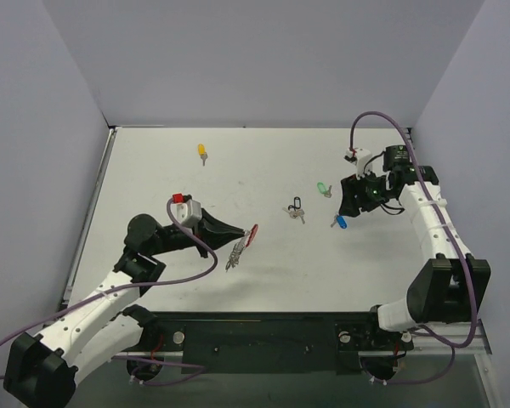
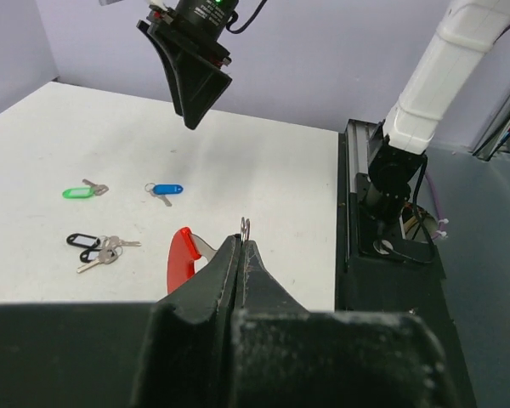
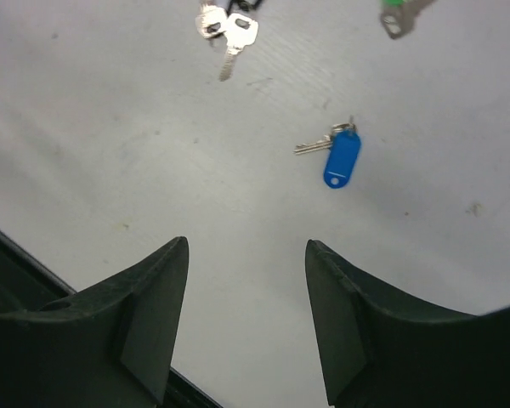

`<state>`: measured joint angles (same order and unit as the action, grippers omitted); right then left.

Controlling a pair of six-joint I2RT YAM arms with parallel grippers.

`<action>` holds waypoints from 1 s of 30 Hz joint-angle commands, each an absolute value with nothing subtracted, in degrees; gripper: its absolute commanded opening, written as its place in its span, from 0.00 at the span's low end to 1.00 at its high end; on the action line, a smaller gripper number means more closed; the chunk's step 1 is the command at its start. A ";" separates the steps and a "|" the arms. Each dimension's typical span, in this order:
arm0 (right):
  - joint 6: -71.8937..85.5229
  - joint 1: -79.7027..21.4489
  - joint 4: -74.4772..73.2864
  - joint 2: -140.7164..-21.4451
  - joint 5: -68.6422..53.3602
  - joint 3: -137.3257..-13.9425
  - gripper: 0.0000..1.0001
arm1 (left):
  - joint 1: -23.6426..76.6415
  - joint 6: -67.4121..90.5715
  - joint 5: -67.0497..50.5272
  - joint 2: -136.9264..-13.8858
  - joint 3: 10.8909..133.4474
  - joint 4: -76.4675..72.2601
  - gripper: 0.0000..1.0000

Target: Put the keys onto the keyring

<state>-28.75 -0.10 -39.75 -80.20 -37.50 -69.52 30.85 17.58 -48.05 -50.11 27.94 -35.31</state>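
My left pincer [image 2: 243, 245] is clamped tight on the keyring [image 2: 184, 257], pinching its thin wire loop at the very tips. The red arc juts out beside the fingers, and small silver pieces [image 1: 235, 255] dangle under it, over the middle-left of the tabletop [image 1: 153, 170]. My right pincer [image 3: 246, 248] stands wide with nothing between its fingers, hovering above the blue key [image 3: 342, 158], which lies flat on the right side. The green key [image 1: 324, 189] lies just beyond it, the black key [image 1: 294, 206] to its left, and the yellow key [image 1: 202, 151] far off to the left.
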 commanded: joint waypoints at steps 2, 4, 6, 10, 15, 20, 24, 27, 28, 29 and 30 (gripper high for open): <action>-21.53 2.20 -36.22 -85.95 -28.04 -72.07 0.51 | 29.71 7.91 -48.43 -45.62 29.89 -24.69 0.00; -22.67 1.67 -34.81 -87.97 -27.16 -71.63 0.49 | 29.18 7.82 -49.04 -45.18 29.44 -25.32 0.00; -24.16 1.23 -33.40 -89.99 -25.67 -71.72 0.48 | 29.00 6.16 -48.78 -44.74 30.41 -22.59 0.00; -23.74 0.79 -32.25 -95.08 -24.87 -75.40 0.41 | 28.92 5.89 -49.22 -44.47 30.32 -22.50 0.00; -23.91 -2.63 -32.96 -102.46 -20.75 -78.66 0.40 | 28.65 5.27 -49.48 -44.12 30.32 -22.24 0.00; -23.38 -4.57 -33.84 -107.13 -15.21 -82.26 0.38 | 28.48 4.83 -49.83 -44.38 30.41 -21.71 0.00; -23.03 -5.18 -34.19 -109.51 -13.10 -82.88 0.36 | 28.13 4.57 -49.75 -44.21 30.50 -21.27 0.00; -22.77 -5.62 -34.19 -110.91 -13.09 -82.97 0.33 | 27.95 4.48 -49.83 -44.38 30.50 -21.44 0.00; -22.68 -5.71 -34.28 -111.09 -13.01 -83.14 0.31 | 27.95 4.48 -49.83 -44.47 30.41 -21.45 0.00; -22.59 -5.89 -34.28 -111.79 -12.83 -83.23 0.30 | 27.95 4.48 -49.92 -44.56 30.41 -21.36 0.00; -22.59 -5.98 -34.45 -112.14 -12.66 -83.32 0.30 | 27.95 4.48 -49.92 -44.65 30.41 -21.27 0.00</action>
<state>-23.55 -5.37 -31.94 -110.63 -15.07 -80.90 28.34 5.30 -48.71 -45.06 28.47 -19.86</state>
